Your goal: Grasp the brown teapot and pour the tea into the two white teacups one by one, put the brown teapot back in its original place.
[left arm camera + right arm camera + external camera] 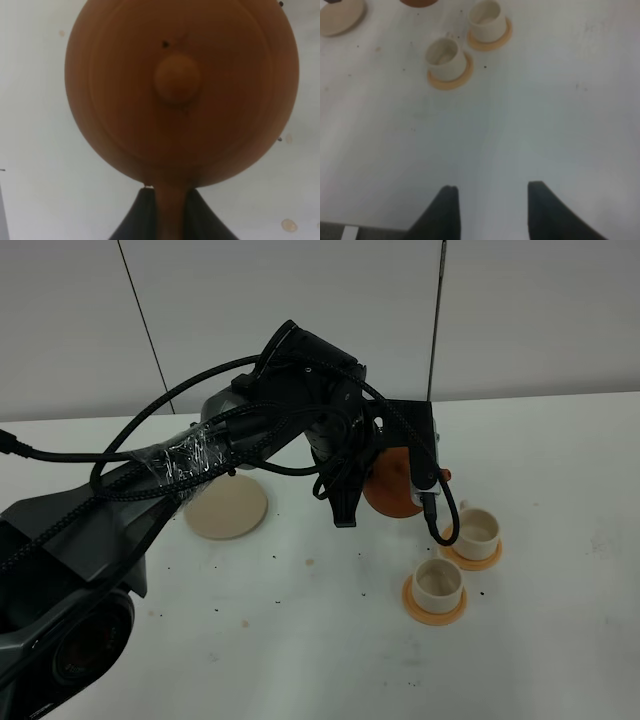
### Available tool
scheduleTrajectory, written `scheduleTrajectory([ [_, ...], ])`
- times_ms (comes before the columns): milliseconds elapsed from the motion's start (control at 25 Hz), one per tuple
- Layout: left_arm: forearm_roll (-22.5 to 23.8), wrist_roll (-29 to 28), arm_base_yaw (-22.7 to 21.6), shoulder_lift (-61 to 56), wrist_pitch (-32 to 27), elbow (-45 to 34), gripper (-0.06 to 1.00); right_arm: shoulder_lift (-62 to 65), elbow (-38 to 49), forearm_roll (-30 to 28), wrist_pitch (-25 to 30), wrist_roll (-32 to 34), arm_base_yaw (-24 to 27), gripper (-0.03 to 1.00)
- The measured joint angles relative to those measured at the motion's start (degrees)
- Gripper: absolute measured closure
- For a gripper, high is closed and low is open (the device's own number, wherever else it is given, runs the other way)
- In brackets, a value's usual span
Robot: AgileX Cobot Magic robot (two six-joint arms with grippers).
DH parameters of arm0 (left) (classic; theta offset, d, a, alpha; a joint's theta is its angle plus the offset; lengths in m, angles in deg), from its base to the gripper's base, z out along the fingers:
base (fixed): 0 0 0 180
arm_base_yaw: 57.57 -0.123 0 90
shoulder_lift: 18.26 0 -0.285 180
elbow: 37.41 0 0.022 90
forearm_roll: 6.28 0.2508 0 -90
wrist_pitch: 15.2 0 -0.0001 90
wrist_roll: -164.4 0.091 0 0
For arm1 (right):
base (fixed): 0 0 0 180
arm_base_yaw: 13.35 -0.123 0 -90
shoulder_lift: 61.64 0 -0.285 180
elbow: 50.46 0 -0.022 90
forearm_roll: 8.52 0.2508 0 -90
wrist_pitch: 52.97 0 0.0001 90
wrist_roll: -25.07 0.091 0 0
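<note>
Hanging above the white table (560, 460), the brown teapot (392, 485) is clamped by its handle in the left gripper (169, 200), just left of the far teacup (477, 530), with the near teacup (437, 583) nearby, the cream saucer (227, 510) farther left, and the right gripper (492, 200) spread apart.

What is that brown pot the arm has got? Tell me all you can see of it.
The brown teapot is small, round, reddish-brown, matte like clay. Its lid carries a round knob and a tiny hole. The left arm's dark fingers pinch its handle. It hangs away from its beige saucer, close beside the farther white cup; its spout is mostly hidden.
</note>
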Motion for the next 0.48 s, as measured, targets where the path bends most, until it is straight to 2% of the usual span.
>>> scheduleTrajectory([
  [280,3.09,0.00,1.55,0.09,0.66,0.00,0.78,0.00,0.00,0.07,-0.11,0.00,0.00,0.65],
  [480,7.86,0.00,3.17,0.94,0.72,0.00,0.78,0.00,0.00,0.20,-0.42,0.00,0.00,0.65],
])
